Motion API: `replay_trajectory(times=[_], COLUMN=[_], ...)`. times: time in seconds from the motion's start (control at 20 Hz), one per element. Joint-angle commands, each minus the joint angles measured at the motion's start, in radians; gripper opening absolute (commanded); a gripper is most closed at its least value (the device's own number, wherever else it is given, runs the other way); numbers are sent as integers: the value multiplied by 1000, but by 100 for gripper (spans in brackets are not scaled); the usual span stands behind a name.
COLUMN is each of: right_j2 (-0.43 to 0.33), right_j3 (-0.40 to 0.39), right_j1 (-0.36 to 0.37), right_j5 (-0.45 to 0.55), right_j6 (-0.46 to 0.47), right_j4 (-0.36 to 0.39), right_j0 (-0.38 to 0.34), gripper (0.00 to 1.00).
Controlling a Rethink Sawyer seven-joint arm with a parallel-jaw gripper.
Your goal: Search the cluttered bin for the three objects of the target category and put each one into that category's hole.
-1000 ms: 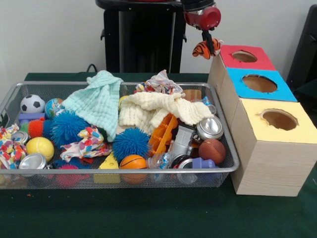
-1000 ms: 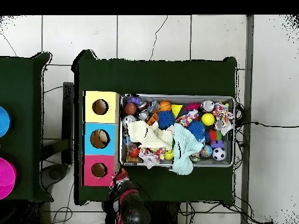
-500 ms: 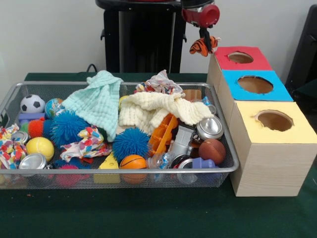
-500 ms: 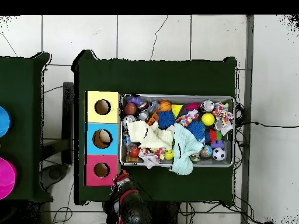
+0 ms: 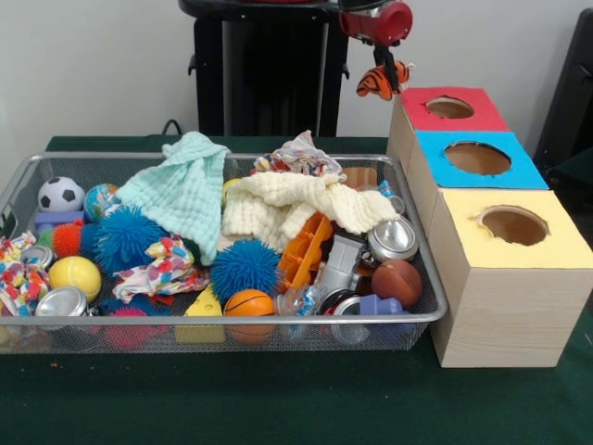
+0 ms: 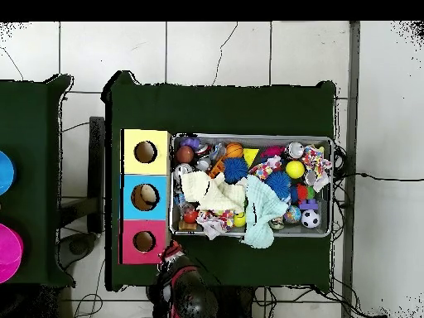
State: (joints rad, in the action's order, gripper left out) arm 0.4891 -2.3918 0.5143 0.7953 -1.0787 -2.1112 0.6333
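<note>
My gripper (image 5: 387,72) hangs high at the back, just left of the red-topped box, shut on a small orange and black striped tiger toy (image 5: 380,82). The toy dangles in the air beside the red hole (image 5: 449,107). In the overhead view the gripper (image 6: 172,251) and the toy sit at the corner of the red box (image 6: 143,242), off its hole. The wire bin (image 5: 431,287) is full of balls, cloths, cans and toys. A blue hole (image 5: 476,157) and a yellow hole (image 5: 513,225) follow in the same row of boxes.
The boxes (image 6: 145,197) stand against the bin's side (image 6: 171,190). Two cloths, a mint one (image 5: 183,190) and a cream one (image 5: 296,206), cover part of the pile. Spiky blue balls (image 5: 243,266), a basketball (image 5: 248,304) and a soccer ball (image 5: 60,193) lie on top.
The gripper has risen a little with the tiger toy and now hangs slightly higher beside the red box. The boxes shifted slightly in the picture. Bin contents are unchanged.
</note>
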Motion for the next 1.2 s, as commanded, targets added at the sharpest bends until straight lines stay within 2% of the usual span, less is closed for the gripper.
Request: replay_trajectory(times=[0.05, 0.3, 0.5, 0.75, 1.2], right_j2=[-80, -87, -97, -124, -184], right_j3=[150, 161, 169, 169, 185], right_j1=[0, 3, 3, 21, 28], right_j5=[-21, -16, 3, 24, 46], right_j6=[38, 30, 20, -57, -156], right_j4=[-18, -52, -115, -125, -256], right_j0=[-16, -5, 9, -6, 28], gripper=[0, 0, 0, 0, 0])
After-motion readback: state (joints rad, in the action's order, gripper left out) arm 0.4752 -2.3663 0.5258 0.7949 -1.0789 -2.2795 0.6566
